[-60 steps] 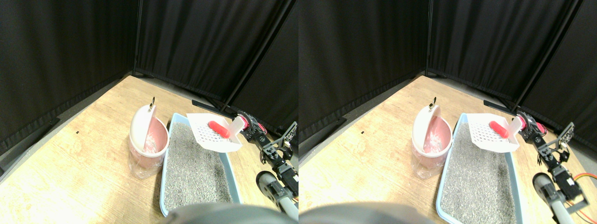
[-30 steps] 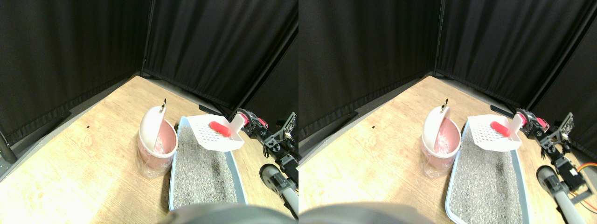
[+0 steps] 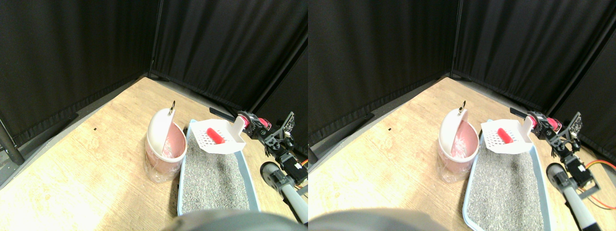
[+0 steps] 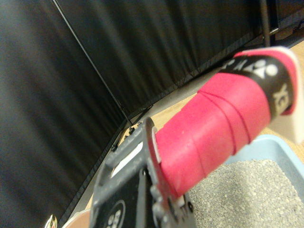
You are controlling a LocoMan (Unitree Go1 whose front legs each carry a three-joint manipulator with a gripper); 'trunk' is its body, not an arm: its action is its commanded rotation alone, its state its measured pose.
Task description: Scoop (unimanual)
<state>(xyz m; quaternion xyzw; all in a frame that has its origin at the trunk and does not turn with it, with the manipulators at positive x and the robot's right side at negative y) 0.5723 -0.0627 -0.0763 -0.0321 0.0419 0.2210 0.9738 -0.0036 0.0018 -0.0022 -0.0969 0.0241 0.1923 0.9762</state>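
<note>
- Gripping a scoop by its red-wrapped handle (image 4: 213,128), the robot's right hand (image 3: 251,122) reaches in from the lower right; in the wrist view the dark jaw frame clamps around the near end of that handle.
- White slotted scoop (image 3: 219,139) hangs in the air over the far end of the litter tray, held roughly level, probably so its load does not roll off.
- Red cylinder-shaped object (image 3: 213,135) lies in the scoop's slotted bed, clear of the litter below. This is the thing being scooped.
- Pale blue litter tray (image 3: 247,169) sits on the wooden floor (image 3: 86,159), filled with grey litter (image 3: 211,178).
- Pink bin (image 3: 166,154) stands on the floor, touching or just beside the tray's left edge, lined with a clear bag. Its white swing lid (image 3: 160,129) is tipped up, leaving the mouth open toward the scoop.
- Scoop's front edge is near the bin but not yet over its mouth; my guess is the load is meant to be tipped in there.
- Black curtains (image 3: 96,43) close off the corner behind.
</note>
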